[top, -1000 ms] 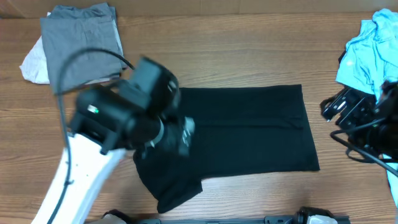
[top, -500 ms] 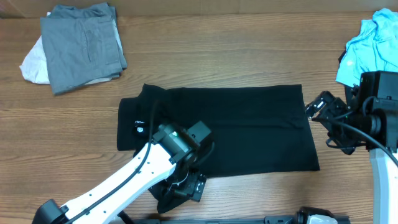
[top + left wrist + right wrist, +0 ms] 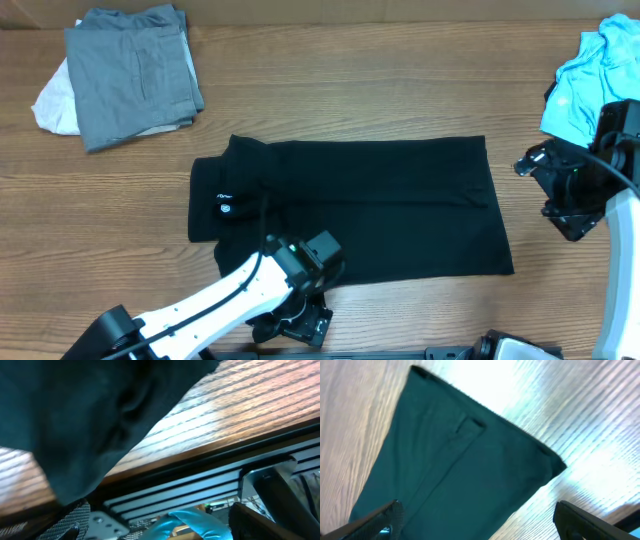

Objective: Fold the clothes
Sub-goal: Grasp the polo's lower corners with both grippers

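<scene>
The black shirt (image 3: pixel 390 215) lies flat across the middle of the table, its collar end with a small white label mark (image 3: pixel 224 208) at the left. One sleeve reaches the front edge. My left gripper (image 3: pixel 300 325) hangs open at that sleeve by the table's front edge. In the left wrist view the dark fabric (image 3: pixel 85 415) fills the upper left, just above my left gripper (image 3: pixel 165 527), with nothing between the fingers. My right gripper (image 3: pixel 560 195) stands open just right of the shirt's right edge. In the right wrist view the shirt's corner (image 3: pixel 460 465) lies below my right gripper (image 3: pixel 480 525).
A folded grey garment (image 3: pixel 135 70) lies on a white one (image 3: pixel 52 100) at the back left. A light blue garment (image 3: pixel 590 80) sits at the back right. Below the table's front edge (image 3: pixel 210 447) runs a metal rail (image 3: pixel 200 485), with a blue glove (image 3: pixel 195 522) behind it.
My left arm has swung down from over the shirt's left side to the front edge, uncovering the collar end. My right gripper moved toward the shirt's right edge, then back a little.
</scene>
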You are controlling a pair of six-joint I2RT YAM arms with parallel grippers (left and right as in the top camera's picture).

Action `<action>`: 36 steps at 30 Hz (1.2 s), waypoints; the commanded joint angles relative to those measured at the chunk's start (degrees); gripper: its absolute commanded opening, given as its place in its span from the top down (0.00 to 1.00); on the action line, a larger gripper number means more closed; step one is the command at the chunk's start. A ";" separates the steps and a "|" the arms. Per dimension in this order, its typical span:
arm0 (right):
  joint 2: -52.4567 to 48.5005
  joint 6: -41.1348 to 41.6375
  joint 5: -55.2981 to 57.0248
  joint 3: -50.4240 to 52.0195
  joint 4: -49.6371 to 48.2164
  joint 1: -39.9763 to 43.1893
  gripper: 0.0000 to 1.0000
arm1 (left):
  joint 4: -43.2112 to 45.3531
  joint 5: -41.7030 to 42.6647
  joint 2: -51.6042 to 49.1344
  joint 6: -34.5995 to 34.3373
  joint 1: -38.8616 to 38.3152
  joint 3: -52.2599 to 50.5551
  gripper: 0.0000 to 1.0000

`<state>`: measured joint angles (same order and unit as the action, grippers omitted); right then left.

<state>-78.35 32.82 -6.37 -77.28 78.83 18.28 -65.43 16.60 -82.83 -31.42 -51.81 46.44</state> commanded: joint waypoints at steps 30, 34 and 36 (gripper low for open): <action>-0.33 1.77 -1.01 11.32 -2.97 0.85 0.00 | 9.46 -10.08 -13.51 0.55 0.42 0.07 0.56; -0.33 2.36 -4.94 17.46 -7.28 0.85 0.00 | 9.46 -10.21 -13.51 0.55 0.42 0.07 0.60; -0.33 3.19 -4.83 19.37 -7.91 0.85 0.00 | 9.55 -10.21 -13.51 0.55 0.42 0.07 0.67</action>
<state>-79.05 34.37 -9.21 -60.16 71.57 19.05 -56.77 7.38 -95.81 -31.24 -51.66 46.11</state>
